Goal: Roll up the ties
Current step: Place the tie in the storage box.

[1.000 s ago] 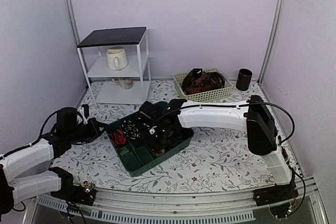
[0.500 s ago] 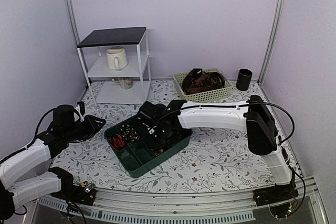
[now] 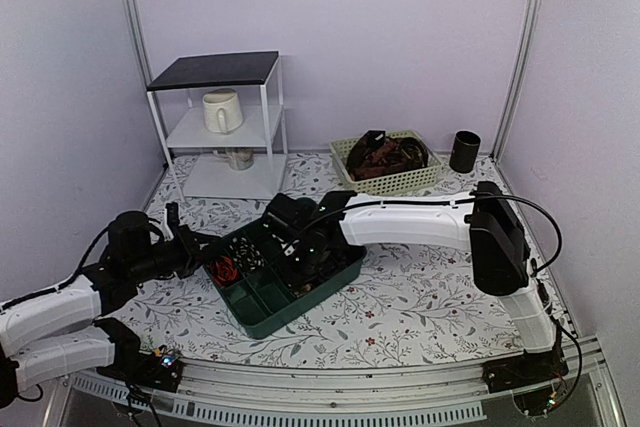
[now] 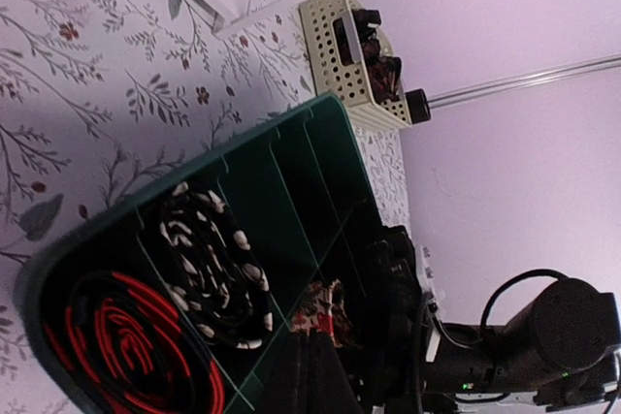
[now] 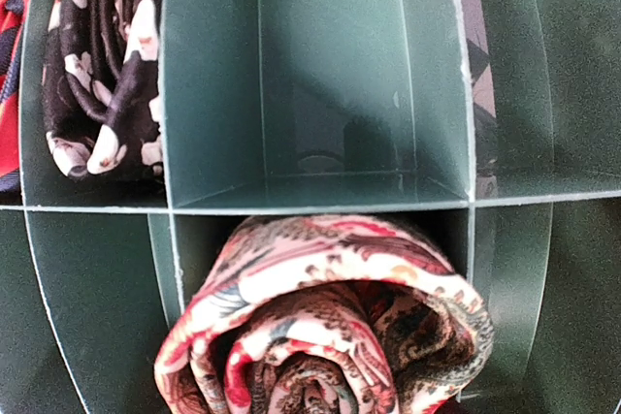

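At the tray's (image 3: 265,319) left edge my closed left claw (image 3: 198,247) could shove it; the roll (image 5: 320,327) may uncoil; right claw's (image 3: 310,262) state I can't tell.

**Cropped rolls, a gripper lost in shadow**

The paisley roll (image 5: 330,327) runs off the right wrist view's bottom edge. The red coil (image 4: 126,356) is cropped likewise in the left wrist view. From above, the right gripper (image 3: 305,265) is a dark blur in the tray (image 3: 285,315), and how its jaws stand cannot be told.
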You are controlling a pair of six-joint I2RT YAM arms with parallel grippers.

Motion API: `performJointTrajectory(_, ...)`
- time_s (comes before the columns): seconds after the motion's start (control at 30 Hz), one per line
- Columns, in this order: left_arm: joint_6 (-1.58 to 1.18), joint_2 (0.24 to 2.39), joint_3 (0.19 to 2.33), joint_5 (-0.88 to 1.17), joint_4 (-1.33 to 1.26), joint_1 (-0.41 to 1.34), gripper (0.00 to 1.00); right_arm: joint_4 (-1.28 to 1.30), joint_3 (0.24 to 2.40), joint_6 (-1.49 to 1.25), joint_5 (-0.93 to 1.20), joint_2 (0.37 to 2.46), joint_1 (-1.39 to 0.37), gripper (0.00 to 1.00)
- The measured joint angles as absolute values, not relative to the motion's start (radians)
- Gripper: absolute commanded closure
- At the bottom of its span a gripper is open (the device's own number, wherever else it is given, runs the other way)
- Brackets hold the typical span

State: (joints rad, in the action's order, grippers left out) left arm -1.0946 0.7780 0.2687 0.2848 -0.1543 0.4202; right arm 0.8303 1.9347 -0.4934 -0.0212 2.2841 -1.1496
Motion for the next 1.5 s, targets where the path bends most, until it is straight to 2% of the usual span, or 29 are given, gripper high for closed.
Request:
performJointTrajectory(0.2, -1.235, 0.83, 0.218, 0.249, -0.304, 0.535, 1.0, 0.81, 1.915, -0.493, -0.021, 2.273, -1.15, 0.57)
performJointTrajectory(0.67, -1.394, 1.158, 0.222, 0.186, -0.614, 0.712, 1.0, 0.795, 1.906, -0.494, -0.022, 2.271, -1.15, 0.57)
performJointTrajectory(0.97, -1.454, 1.285, 0.235, 0.167, -0.774, 0.749, 1.0, 0.789, 1.903, -0.494, -0.022, 2.271, -1.15, 0.57)
performJointTrajectory(1.5, -1.494, 1.437, 0.283, 0.178, -0.884, 0.775, 1.0, 0.781, 1.897, -0.494, -0.025, 2.268, -1.15, 0.57)
